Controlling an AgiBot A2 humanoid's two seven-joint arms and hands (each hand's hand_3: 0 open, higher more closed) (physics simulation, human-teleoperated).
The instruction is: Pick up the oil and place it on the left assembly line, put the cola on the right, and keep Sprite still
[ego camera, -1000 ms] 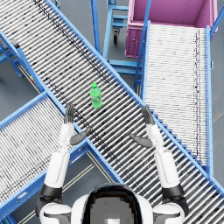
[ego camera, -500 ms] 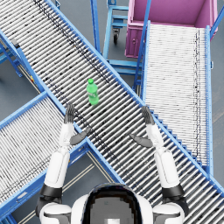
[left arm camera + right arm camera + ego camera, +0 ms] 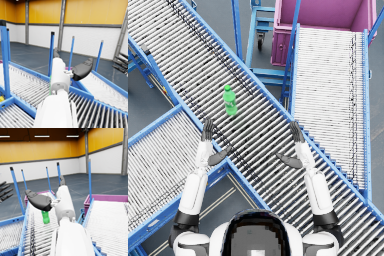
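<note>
Head view: green Sprite bottle (image 3: 230,100) upright on the conveyor (image 3: 263,132); left hand (image 3: 210,145) and right hand (image 3: 295,148) above the conveyor, fingers spread, empty.

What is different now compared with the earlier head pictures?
The green bottle has moved a little further along the middle conveyor, away from the robot, toward the head view's upper left, staying upright. Nothing was grasped or released. The left hand and right hand stayed in place over the conveyor, open and empty.
</note>
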